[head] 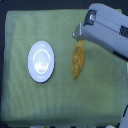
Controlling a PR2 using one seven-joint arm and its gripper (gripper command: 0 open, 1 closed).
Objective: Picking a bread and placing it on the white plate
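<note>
The bread (77, 61) is a long golden-orange pastry lying lengthwise on the green cloth, to the exterior view's right of the white plate (40, 61). A strip of cloth separates the two. The plate is round, glossy and holds nothing. My gripper (79, 37) comes in from the upper right, and its tip sits right at the bread's upper end. The grey gripper body hides its fingers where they meet the bread, so neither contact nor jaw state can be made out.
A yellow-green woven cloth (30, 100) covers the table, with dark edges along the left and top. My grey arm (107, 30) fills the upper right corner. A pale robot part (122, 120) shows at the bottom right corner.
</note>
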